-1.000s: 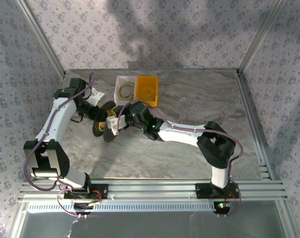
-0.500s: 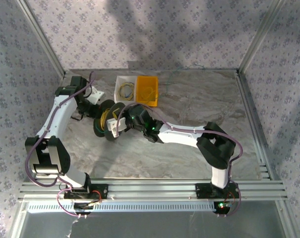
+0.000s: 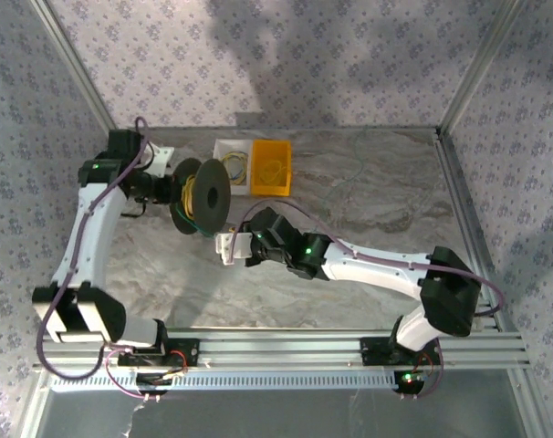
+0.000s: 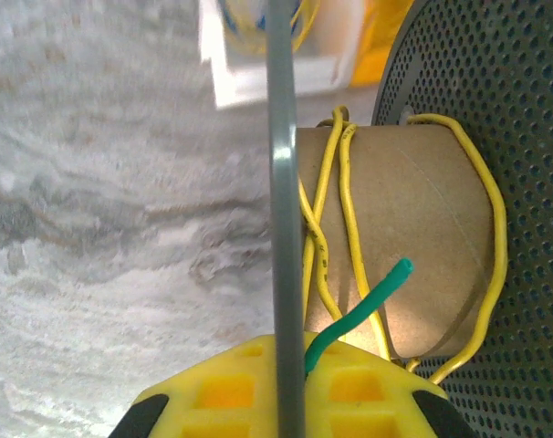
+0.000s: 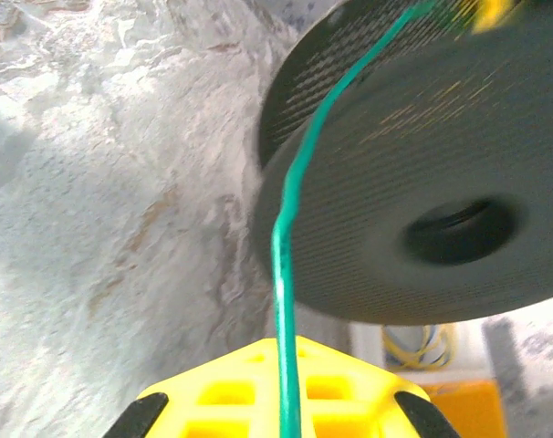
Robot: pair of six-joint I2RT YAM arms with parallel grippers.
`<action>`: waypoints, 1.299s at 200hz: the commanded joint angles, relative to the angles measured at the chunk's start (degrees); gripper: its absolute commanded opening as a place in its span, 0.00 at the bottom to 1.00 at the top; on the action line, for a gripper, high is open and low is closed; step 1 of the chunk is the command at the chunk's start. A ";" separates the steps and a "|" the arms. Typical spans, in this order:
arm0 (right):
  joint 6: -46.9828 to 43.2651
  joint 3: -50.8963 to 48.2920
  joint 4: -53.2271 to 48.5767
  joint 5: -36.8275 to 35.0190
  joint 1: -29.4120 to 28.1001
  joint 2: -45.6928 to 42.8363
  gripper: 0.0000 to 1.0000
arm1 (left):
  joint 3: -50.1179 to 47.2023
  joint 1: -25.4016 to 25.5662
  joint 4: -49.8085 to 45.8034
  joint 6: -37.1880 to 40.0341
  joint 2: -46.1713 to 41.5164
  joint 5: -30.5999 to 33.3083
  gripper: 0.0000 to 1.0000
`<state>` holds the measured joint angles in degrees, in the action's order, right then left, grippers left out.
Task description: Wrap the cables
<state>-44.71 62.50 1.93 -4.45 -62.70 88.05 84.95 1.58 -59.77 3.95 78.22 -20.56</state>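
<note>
At the bottom centre we see the left gripper [image 4: 290,401], its yellow fingers closed on a spool [image 4: 495,109] by the thin grey near flange [image 4: 281,182]. This flange runs edge-on straight up the middle of the frame. Right of it lies the brown cardboard core [image 4: 413,210], and beyond that the dark perforated far flange [image 4: 523,292] fills the right edge. A yellow cable [image 4: 348,210] loops loosely around the core in several turns. A green cable [image 4: 363,306] rises from the fingers, and its free end sits against the core. At the left we see the marbled table [image 4: 103,228]. At the top, blurred, are a white tray [image 4: 258,78] and an orange tray [image 4: 381,46].
</note>
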 commanded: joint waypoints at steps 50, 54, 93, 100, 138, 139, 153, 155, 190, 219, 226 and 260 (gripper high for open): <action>15.07 -2.01 -10.76 10.36 4.35 -0.69 0.00 | 11.24 -1.25 9.41 -11.73 -10.25 -12.10 0.00; 15.28 -1.73 -11.16 11.20 4.90 -0.61 0.00 | 11.66 -1.29 9.09 -11.64 -10.72 -12.70 0.00; 16.87 -0.80 -11.23 18.74 12.64 -0.70 0.00 | 16.37 -1.32 4.93 -11.08 -13.31 -16.73 0.00; 17.87 -0.85 -10.63 19.86 13.98 -0.69 0.00 | 16.50 -1.32 4.39 -10.99 -13.64 -16.97 0.00; 21.37 -1.72 -7.99 25.22 21.72 1.32 0.00 | 13.69 -1.37 3.27 -10.61 -15.49 -22.89 0.00; 21.48 -1.70 -7.91 25.29 21.90 1.46 0.00 | 13.63 -1.35 3.26 -10.57 -15.57 -23.18 0.00; 22.57 -1.81 -6.54 26.03 24.42 3.29 0.01 | 12.85 -1.35 2.12 -8.78 -16.24 -26.61 0.00; 22.80 -1.84 -6.32 26.17 24.76 3.56 0.01 | 12.80 -1.39 1.89 -8.67 -16.31 -26.68 0.00; 27.56 -0.53 -2.03 29.72 31.45 9.28 0.10 | 13.73 -1.35 -3.67 -5.53 -17.31 -26.41 0.00; 29.37 2.47 -1.93 32.15 35.12 14.12 0.22 | 15.83 -0.88 -7.16 -3.95 -17.43 -23.75 0.00; 29.42 3.31 -2.27 32.28 35.58 15.16 0.26 | 15.52 -0.86 -6.96 -4.09 -17.65 -23.65 0.00; 29.83 5.08 -2.73 33.55 38.13 17.83 0.11 | 15.08 -0.84 -8.15 -3.79 -17.91 -22.46 0.00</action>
<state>-17.47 64.79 1.63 29.43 -25.78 105.03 97.80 0.75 -68.73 -0.91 61.84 -40.32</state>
